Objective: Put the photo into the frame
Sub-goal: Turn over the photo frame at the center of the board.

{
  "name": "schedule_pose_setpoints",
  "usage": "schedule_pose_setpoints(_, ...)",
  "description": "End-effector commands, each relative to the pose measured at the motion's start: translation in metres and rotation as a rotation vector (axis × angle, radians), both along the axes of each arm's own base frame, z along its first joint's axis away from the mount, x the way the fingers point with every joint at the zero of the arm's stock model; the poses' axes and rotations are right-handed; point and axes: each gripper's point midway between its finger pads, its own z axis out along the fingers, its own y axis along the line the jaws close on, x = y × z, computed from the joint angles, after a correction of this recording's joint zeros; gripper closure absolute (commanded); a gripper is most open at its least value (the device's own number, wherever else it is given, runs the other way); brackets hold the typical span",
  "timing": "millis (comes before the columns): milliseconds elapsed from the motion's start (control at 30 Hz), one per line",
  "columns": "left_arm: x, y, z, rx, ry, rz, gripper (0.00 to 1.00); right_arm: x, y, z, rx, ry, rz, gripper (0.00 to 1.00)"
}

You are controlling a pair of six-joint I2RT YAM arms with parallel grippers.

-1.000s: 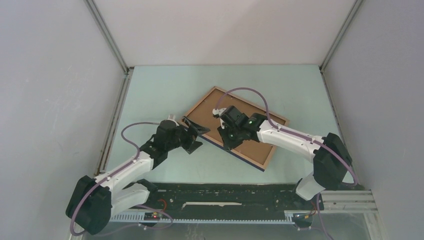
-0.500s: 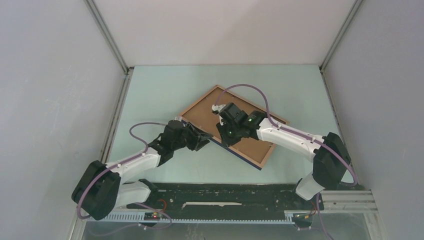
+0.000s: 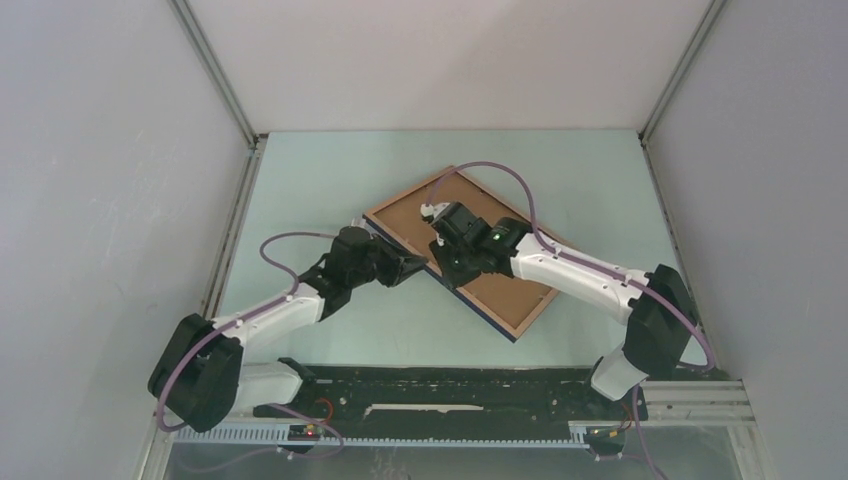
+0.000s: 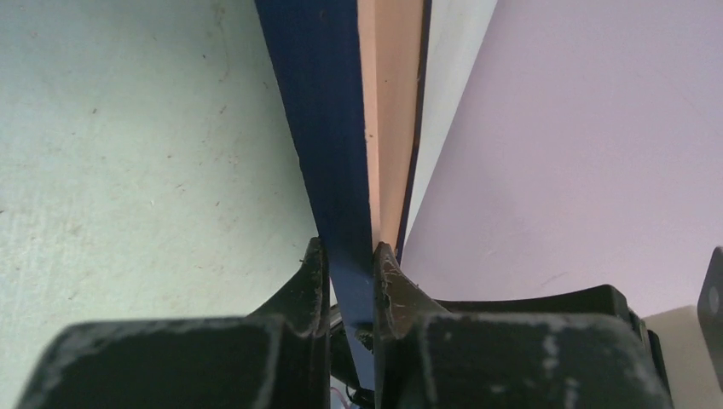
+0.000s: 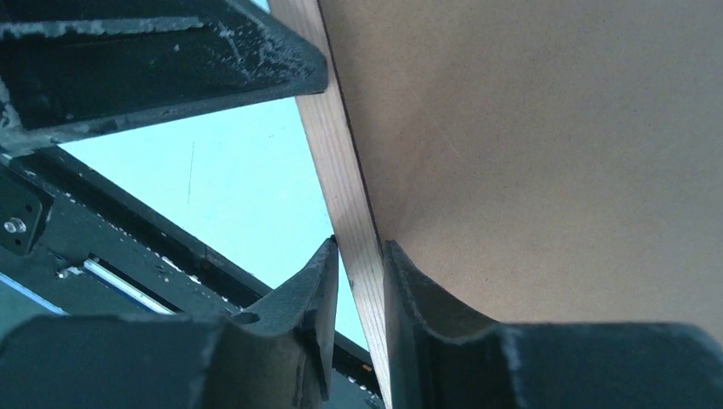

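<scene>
Clenching one rail of the frame (image 4: pixel 328 128), the left gripper (image 4: pixel 345 256) and right gripper (image 5: pixel 358 251) both grasp it near the middle of the worktop (image 3: pixel 330 170).

A pale green tabletop (image 3: pixel 320 170) fills the middle of the top view, enclosed by plain grey-white walls (image 3: pixel 100 150) at left, right and top. Aluminium posts (image 3: pixel 214 70) slant through both upper corners. A black rail (image 3: pixel 500 380) crosses the bottom. Lighting is even.

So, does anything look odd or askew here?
The large wood-brown rectangular picture frame sits diagonal to the table edges, brown face up. The left end effector and right end effector both pinch its near-left rail. No photo shows in any view.
</scene>
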Motion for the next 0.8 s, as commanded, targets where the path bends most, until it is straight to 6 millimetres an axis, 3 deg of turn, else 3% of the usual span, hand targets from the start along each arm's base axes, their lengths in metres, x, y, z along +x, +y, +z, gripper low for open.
schedule_pose_setpoints(0, 0.006, -0.011, 0.047, -0.059, -0.094, -0.037, 1.00, -0.010, -0.005, 0.026, -0.050, -0.090, 0.012, 0.55)
schedule_pose_setpoints(100, 0.001, -0.005, 0.061, -0.041, -0.089, -0.030, 1.00, -0.022, -0.015, 0.036, -0.102, -0.175, 0.035, 0.33)
schedule_pose_setpoints(267, -0.005, 0.011, 0.080, -0.022, -0.107, 0.026, 1.00, -0.040, -0.024, 0.054, -0.172, -0.297, 0.077, 0.19)
schedule_pose_setpoints(500, -0.013, 0.011, 0.090, -0.045, -0.082, 0.008, 1.00, -0.052, -0.032, 0.069, -0.355, -0.517, 0.042, 0.18)
schedule_pose_setpoints(767, -0.012, 0.012, 0.106, -0.091, -0.057, -0.012, 1.00, -0.053, -0.018, 0.073, -0.600, -0.640, 0.019, 0.24)
